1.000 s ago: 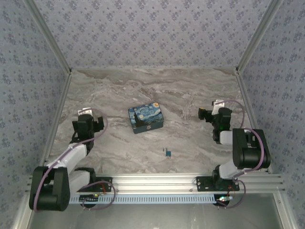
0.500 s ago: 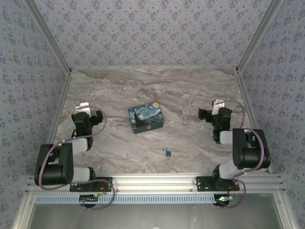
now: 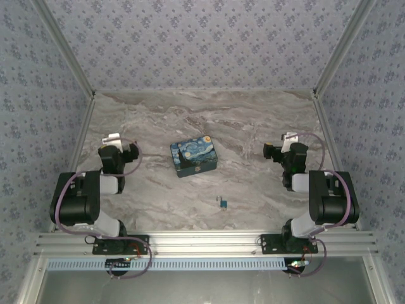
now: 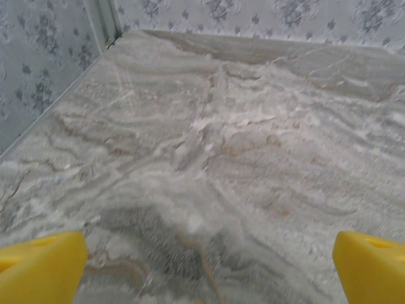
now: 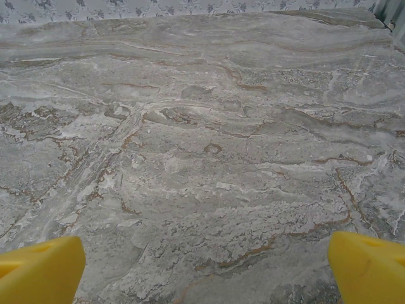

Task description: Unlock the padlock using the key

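A blue starry-night-painted box [image 3: 193,158] sits mid-table. In front of it, toward the near edge, lies a tiny dark and bluish thing [image 3: 223,202], too small to tell whether it is the padlock or the key. My left gripper [image 3: 112,142] hovers at the left side of the table, well apart from the box. Its yellow fingertips [image 4: 41,266] stand wide apart over bare marble, so it is open [image 4: 209,272]. My right gripper [image 3: 290,139] sits at the right side, also open [image 5: 205,269], with yellow fingertips [image 5: 367,266] at the frame's corners and nothing between them.
The marble tabletop [image 3: 209,120] is enclosed by patterned walls [image 3: 202,44] at the back and both sides. An aluminium rail [image 3: 202,240] carrying the arm bases runs along the near edge.
My left arm has folded back toward its base, its elbow coming up and in while the gripper shifted slightly away from the near edge. The right arm, the box and the tiny thing have not moved.
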`<action>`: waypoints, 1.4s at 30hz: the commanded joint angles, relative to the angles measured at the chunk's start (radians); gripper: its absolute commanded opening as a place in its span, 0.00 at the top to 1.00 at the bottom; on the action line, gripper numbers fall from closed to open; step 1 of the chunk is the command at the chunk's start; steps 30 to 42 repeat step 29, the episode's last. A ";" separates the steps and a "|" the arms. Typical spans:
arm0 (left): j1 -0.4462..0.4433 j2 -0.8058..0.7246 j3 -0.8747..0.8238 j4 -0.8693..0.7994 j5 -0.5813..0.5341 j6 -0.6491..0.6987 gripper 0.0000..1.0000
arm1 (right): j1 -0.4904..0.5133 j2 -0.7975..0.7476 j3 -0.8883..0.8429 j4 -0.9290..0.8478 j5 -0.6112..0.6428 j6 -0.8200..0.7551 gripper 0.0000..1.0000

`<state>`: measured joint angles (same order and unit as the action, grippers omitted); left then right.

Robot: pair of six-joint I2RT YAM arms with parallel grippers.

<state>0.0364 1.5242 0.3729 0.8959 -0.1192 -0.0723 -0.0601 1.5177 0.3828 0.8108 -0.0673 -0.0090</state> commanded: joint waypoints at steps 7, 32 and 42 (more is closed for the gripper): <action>-0.009 0.004 0.015 -0.043 0.011 0.004 0.01 | 0.013 0.004 0.008 -0.010 0.035 -0.016 0.00; -0.029 0.008 0.040 -0.081 0.038 0.043 0.01 | 0.018 0.004 0.012 -0.014 0.046 -0.019 0.00; -0.029 0.008 0.040 -0.081 0.038 0.043 0.01 | 0.018 0.004 0.012 -0.014 0.046 -0.019 0.00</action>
